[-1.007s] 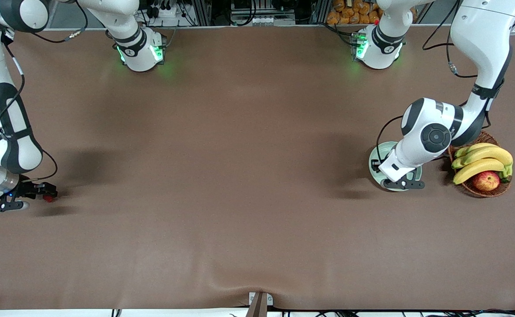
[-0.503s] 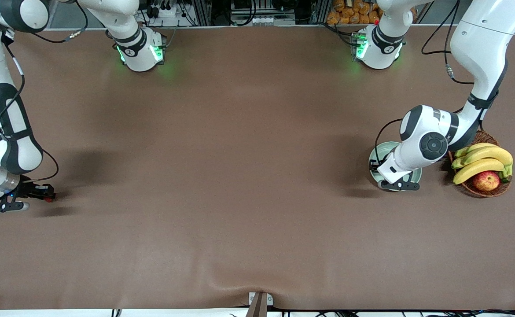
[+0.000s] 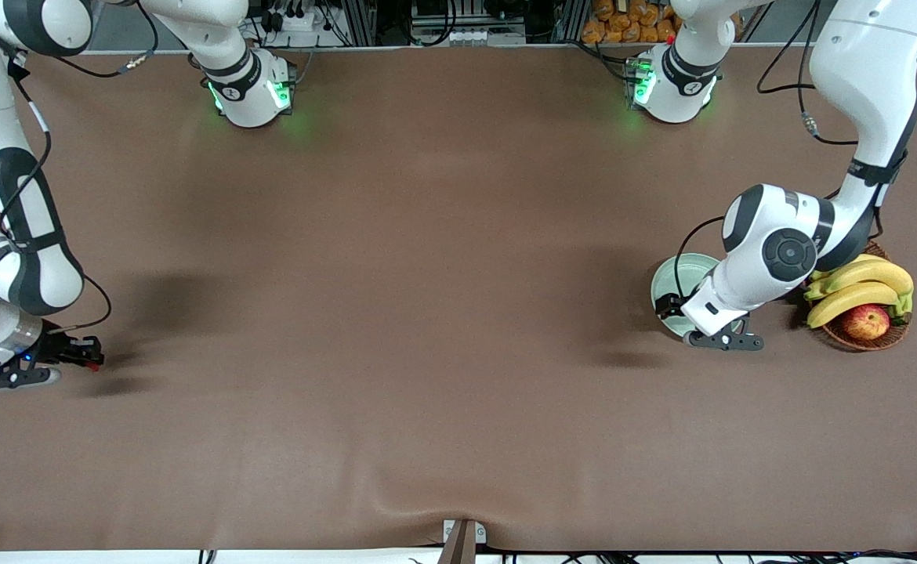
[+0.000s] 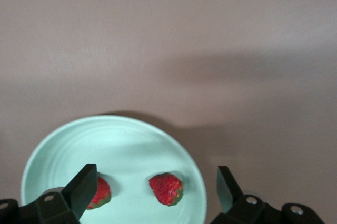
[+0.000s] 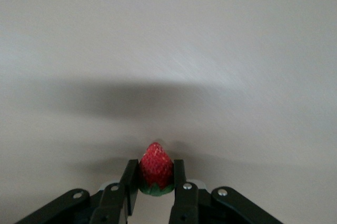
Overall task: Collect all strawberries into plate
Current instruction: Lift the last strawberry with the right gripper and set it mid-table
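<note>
Two strawberries [image 4: 166, 189] already lie in the plate [image 4: 63, 145], so the left hand [image 4: 152, 192] hovers spread above it. The right hand [image 5: 156, 182] pinches the third strawberry [image 5: 156, 169], seemingly just off the table [image 3: 427, 313].

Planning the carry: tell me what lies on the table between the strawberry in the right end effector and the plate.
Front view: only bare brown table cloth lies between the strawberry pinched in the right end effector and the plate.
</note>
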`<state>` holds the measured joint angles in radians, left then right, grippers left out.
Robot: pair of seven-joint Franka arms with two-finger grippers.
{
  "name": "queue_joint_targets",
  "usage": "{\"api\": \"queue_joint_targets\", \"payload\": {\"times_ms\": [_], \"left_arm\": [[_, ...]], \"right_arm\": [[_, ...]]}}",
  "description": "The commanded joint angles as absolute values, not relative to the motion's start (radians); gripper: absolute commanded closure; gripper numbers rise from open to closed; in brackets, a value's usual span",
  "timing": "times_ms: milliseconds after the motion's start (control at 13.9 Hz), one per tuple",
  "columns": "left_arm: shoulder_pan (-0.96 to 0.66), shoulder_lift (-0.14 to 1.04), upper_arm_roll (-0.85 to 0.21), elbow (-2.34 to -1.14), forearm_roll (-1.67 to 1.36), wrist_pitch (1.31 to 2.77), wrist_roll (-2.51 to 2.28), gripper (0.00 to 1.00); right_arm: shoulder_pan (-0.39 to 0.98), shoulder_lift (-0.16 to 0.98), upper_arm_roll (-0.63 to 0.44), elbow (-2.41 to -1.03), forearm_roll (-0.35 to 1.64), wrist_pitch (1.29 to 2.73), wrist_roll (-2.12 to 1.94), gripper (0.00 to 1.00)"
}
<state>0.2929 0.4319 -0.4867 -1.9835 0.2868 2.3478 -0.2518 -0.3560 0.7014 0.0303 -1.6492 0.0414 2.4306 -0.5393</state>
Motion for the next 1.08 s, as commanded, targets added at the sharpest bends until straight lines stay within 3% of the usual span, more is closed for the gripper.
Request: {"api": "queue_joint_targets", "payload": {"times_ms": [0,288,503,1007], "left_arm": [[0.293,0.400,-0.558,-1.893,0.292,2.240,-0.267,0.00],[0.262,0.411,-0.643,-1.821,0.270,2.201,-0.386,0.00],[0.157,0.452,-0.644,-1.770,0.272,2.200,-0.520,0.00],[0.046,0.627,-0.641,-1.657,0.281,2.203,-0.617,0.00]], "right_arm": [[-0.298,0.635,0.086,-1.649,0.055,2.373,-0.546,0.90],[-0.218,0.641,0.239,-1.617,0.058,2.387,-0.532,0.90],[-0.036,0.653,0.239,-1.600,0.046,2.428,-0.493,0.90],[0.228,0.745,0.239,-1.545,0.046,2.632,-0.366,0.88]]}}
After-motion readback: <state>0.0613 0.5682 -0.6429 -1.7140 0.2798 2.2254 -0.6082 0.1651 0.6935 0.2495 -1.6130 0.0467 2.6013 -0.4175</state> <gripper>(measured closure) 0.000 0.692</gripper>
